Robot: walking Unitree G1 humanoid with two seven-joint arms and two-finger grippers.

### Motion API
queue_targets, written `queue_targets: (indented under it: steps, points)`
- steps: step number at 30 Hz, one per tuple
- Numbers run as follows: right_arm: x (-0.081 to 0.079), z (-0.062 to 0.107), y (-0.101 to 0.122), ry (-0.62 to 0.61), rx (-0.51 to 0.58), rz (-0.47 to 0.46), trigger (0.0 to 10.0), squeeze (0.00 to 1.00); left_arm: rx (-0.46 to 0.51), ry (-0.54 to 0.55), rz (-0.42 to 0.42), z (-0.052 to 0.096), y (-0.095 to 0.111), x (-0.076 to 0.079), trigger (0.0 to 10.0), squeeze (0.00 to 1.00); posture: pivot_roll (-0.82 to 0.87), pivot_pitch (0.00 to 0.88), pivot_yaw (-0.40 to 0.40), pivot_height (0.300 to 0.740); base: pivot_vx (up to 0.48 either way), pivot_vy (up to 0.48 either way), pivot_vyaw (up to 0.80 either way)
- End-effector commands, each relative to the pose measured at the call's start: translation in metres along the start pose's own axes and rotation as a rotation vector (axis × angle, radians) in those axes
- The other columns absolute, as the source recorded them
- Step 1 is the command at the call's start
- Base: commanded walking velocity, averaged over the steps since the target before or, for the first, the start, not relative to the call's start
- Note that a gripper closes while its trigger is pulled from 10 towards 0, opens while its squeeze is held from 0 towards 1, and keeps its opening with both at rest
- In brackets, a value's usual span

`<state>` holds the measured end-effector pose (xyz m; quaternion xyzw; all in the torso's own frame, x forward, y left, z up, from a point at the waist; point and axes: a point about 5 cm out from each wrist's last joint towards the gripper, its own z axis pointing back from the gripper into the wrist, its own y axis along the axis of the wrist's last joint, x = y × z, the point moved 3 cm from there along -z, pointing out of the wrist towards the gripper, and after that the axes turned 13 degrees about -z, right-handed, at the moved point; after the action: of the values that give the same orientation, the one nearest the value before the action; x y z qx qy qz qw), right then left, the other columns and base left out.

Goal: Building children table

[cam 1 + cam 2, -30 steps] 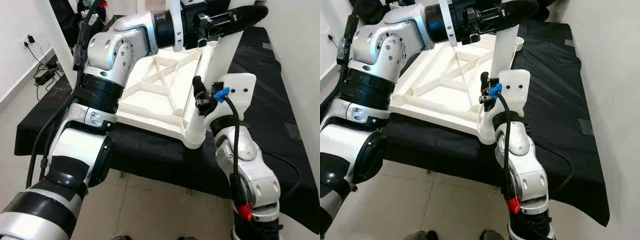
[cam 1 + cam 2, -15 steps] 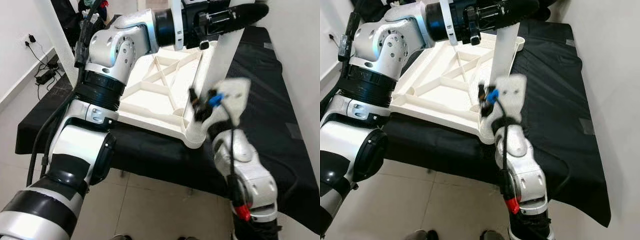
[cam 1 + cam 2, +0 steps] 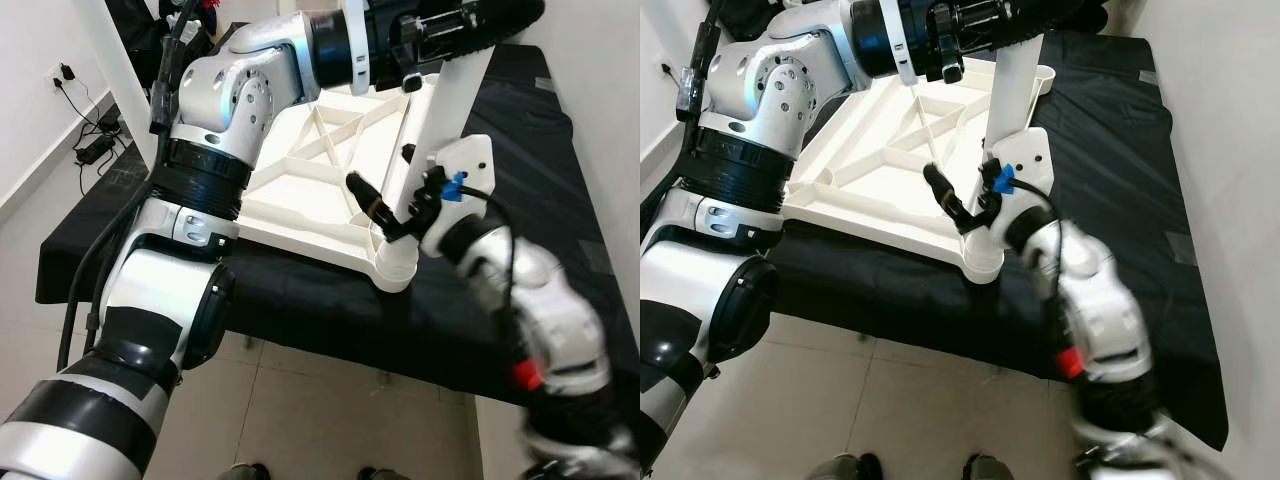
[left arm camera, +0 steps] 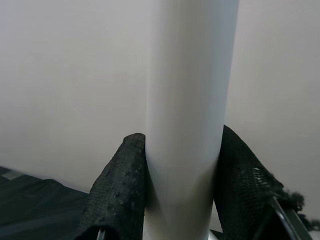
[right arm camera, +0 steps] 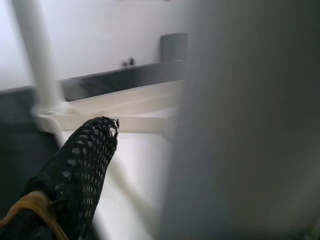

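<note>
- Left eye view: a white children's tabletop [image 3: 320, 180] lies upside down, ribs showing, on a table draped in black cloth [image 3: 560, 200]. A white table leg [image 3: 440, 125] stands in the near right corner socket [image 3: 397, 265]. The left claw [image 3: 470, 22] reaches across from the left and clamps the leg high up.
- Right eye view: the right claw [image 3: 965, 205] sits low beside the leg's base, one black finger [image 3: 943, 197] stretched over the tabletop's rim. How wide it stands cannot be told here.
- Left wrist view: both black fingers [image 4: 117, 192] press flat on either side of the white leg [image 4: 187, 115], a firm, centred hold.
- Right wrist view: one mesh-covered finger [image 5: 82, 175] shows sharp, the leg [image 5: 245, 125] a blurred mass right beside it; the second finger is hidden.
- Judgement: to seat the leg well, keep it upright over the socket with the upper grip and steady the base, pushing straight down without tilting.
</note>
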<state>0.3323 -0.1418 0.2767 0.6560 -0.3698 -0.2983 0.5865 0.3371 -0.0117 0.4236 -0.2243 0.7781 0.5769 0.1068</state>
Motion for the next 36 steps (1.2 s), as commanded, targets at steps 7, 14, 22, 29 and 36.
queue_targets:
  steps: [7,14,22,29,36]
  points:
    - [-0.01,0.005,0.004,0.278,-0.041,0.004,10.0,0.0,-0.003,-0.026,0.013,-0.005,0.0,0.004,0.0,0.0,-0.05,0.185,-0.002,0.74,0.0,0.0,0.0]
    - [-0.017,0.017,0.004,0.476,-0.068,-0.046,10.0,0.0,0.001,-0.034,0.012,-0.006,0.002,0.005,0.0,0.0,-0.05,0.185,0.0,0.74,0.0,0.0,0.0]
    - [-0.009,0.015,0.0,0.526,-0.056,-0.063,0.0,0.0,0.002,-0.04,0.011,-0.006,0.002,0.006,0.0,0.0,-0.05,0.182,0.005,0.74,0.0,0.0,0.0]
    - [-0.003,0.017,0.001,0.531,-0.051,-0.054,0.0,0.0,0.002,-0.044,0.01,-0.006,0.002,0.006,0.0,0.0,-0.05,0.18,0.004,0.74,0.0,0.0,0.0]
    - [-0.002,0.019,0.0,0.539,-0.046,-0.035,0.0,0.0,0.0,-0.054,0.005,-0.008,0.002,0.008,0.0,0.0,-0.05,0.179,0.005,0.74,0.0,0.0,0.0]
